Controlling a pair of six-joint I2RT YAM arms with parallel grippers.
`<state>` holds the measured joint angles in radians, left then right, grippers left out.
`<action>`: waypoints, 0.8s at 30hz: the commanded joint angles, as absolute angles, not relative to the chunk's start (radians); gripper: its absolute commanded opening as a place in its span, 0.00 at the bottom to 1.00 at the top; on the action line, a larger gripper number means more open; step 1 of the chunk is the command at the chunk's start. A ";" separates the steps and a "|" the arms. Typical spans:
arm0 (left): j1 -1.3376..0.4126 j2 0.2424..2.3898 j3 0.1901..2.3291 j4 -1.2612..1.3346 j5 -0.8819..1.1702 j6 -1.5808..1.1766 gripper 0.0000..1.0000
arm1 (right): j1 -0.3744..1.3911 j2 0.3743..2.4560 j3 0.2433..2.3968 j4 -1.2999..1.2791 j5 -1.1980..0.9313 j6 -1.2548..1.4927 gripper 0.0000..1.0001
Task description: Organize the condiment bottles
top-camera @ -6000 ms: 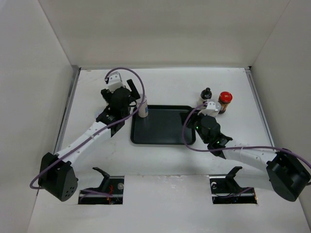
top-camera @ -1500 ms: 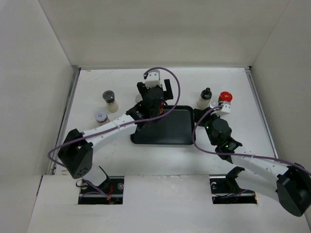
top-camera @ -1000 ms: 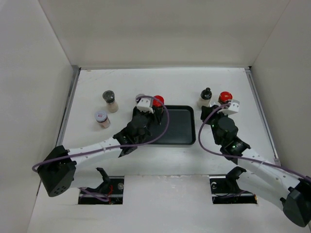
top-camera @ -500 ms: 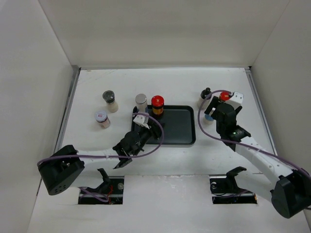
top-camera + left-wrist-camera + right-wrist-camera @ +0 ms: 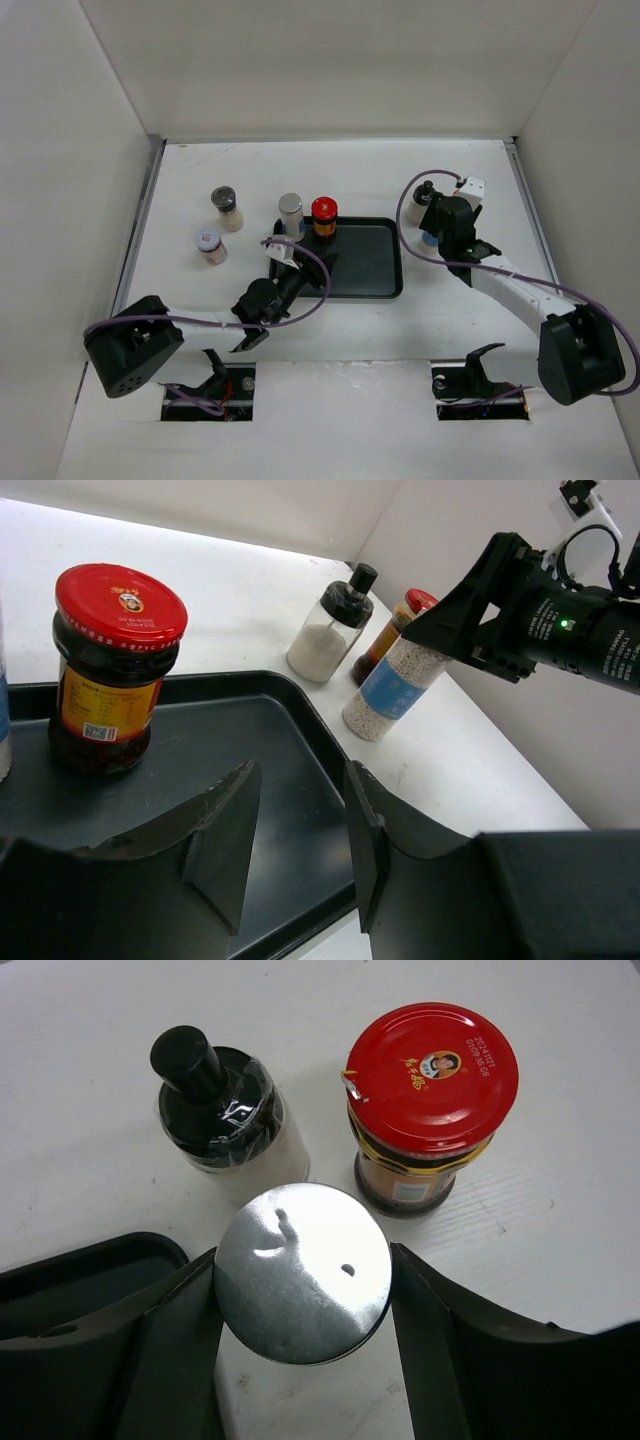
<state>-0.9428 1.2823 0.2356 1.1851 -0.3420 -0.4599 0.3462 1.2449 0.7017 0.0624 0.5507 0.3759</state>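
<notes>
Silver-capped jar [image 5: 303, 1272] clamped between R jaws; L jaws part-open above black tray [image 5: 262, 742].

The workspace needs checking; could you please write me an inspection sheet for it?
Surface: white table, no spills seen.
Job's things: silver-capped jar and red-capped jar upright in black tray; grey-capped jar and pale-capped jar left of it; black-capped bottle, red-lidded jar and blue-labelled jar right of it.
Clutter: nothing seen.
Hands: left hand open, empty, over tray; right hand closed on blue-labelled jar.
Cables: purple cables loop along both arms.
Surroundings: white walls on three sides.
</notes>
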 commanded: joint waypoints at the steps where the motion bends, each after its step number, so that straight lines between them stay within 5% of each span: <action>1: -0.936 1.252 0.219 1.272 -0.376 -0.480 0.37 | 0.340 1.244 0.753 0.120 0.563 0.356 0.47; 8: -0.932 1.206 0.193 1.272 -0.437 -0.480 0.42 | 0.498 1.130 0.834 0.118 0.643 0.314 0.38; 24: -0.927 1.224 0.173 1.304 -0.479 -0.485 0.50 | 0.702 1.549 1.097 0.255 0.497 0.362 0.37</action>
<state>-0.9356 1.2285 0.1764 1.2324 -0.4671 -0.4759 0.6781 1.5410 1.0145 0.1383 0.5117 0.3439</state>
